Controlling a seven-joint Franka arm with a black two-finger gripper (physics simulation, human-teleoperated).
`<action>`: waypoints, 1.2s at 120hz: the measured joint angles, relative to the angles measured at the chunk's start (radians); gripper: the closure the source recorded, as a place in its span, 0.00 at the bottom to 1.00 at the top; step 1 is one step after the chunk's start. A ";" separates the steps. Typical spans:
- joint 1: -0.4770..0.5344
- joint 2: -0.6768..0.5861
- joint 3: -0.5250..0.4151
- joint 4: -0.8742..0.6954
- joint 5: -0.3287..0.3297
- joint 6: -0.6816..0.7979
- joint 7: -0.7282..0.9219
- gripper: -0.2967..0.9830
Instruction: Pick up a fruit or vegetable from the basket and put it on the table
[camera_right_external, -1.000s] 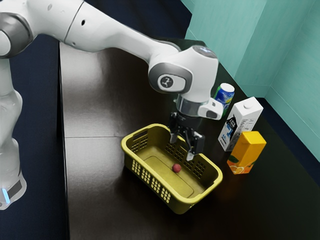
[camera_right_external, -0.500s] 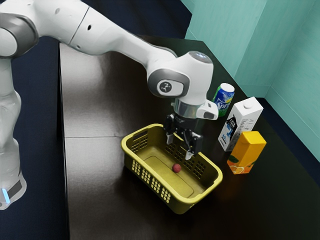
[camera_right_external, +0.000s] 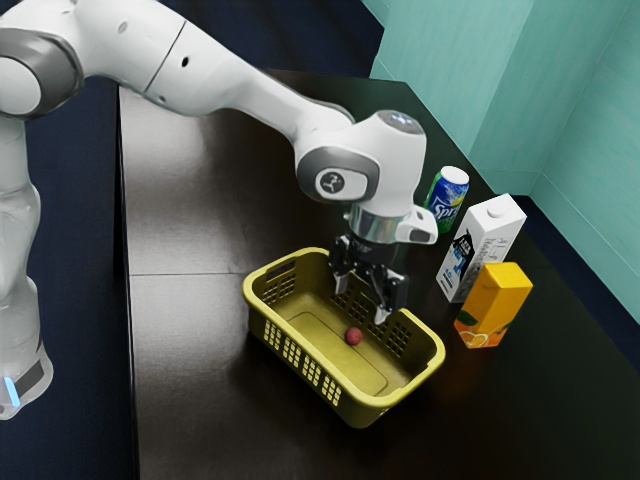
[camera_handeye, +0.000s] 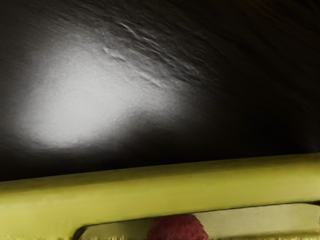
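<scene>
Here we are at the table (camera_right_external: 190, 370), dark and glossy, greyer toward the exterior view's left and nearly black toward its right. We spot a thin seam running across the top to the yellow basket (camera_right_external: 362, 408), and there it sits, upright, flat on its base! Over toward the exterior view's right we've got a row of three, all standing: a blue-and-green can (camera_right_external: 447, 205) with a pale top, then a white carton (camera_right_external: 498, 240), then an orange carton (camera_right_external: 494, 300), fruit printed low on it, close to the basket. And in the wrist view, we catch a bright glare on the tabletop, beyond the basket's rim.
</scene>
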 joint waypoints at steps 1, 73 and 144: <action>-0.001 0.000 0.000 0.000 0.000 0.000 -0.001 0.23; -0.078 0.014 0.006 -0.022 0.001 0.019 -0.023 0.23; -0.031 0.025 0.003 -0.049 0.001 0.054 -0.030 0.23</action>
